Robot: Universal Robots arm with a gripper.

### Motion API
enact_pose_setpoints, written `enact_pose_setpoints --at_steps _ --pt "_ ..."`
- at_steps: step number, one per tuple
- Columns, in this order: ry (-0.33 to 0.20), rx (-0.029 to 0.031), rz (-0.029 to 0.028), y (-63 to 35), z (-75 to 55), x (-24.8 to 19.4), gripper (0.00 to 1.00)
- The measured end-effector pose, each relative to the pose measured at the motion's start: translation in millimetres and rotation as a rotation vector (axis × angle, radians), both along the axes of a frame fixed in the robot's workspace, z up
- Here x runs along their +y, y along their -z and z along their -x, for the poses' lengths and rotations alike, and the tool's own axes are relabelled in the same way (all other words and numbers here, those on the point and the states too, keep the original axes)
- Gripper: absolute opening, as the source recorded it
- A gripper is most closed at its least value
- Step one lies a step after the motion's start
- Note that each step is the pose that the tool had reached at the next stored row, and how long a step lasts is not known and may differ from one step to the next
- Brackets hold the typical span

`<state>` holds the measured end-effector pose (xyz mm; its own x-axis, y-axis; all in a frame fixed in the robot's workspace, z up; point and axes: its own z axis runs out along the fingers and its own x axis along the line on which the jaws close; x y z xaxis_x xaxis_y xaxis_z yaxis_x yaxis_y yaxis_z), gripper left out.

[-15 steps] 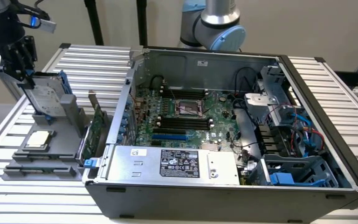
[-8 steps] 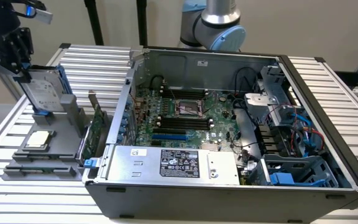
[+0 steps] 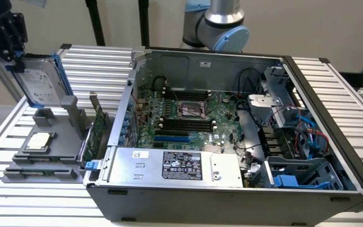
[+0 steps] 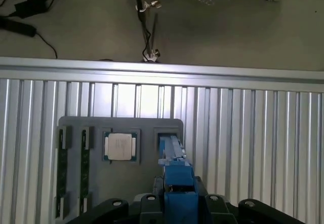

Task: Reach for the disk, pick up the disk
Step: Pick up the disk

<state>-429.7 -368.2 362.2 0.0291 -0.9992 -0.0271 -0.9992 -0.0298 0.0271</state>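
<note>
computer case (image 3: pixel 219 201) near disk (image 3: pixel 39 82) and holder (image 3: pixel 17 176)

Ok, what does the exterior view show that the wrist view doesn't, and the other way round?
The exterior view adds the open computer case, with its motherboard and the silver box with a black label. The wrist view adds black cables lying on the floor beyond the table edge. Shared: the disk standing on edge in its blue rails with the pincer at its upper end, the grey tray, the square chip on it, and the ribbed table.
</note>
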Motion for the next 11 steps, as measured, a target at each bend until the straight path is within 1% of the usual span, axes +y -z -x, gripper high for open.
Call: enact_pose_setpoints --at_steps 4,6,11 --pt "0.0 -0.0001 -0.0001 -17.1 -1.5 -1.2 0.33" --pt "0.0 0.0 -0.0003 -25.9 -4.3 -2.2 0.33" --pt "-0.001 0.0001 -0.0015 -48.5 -19.3 -6.5 0.33"
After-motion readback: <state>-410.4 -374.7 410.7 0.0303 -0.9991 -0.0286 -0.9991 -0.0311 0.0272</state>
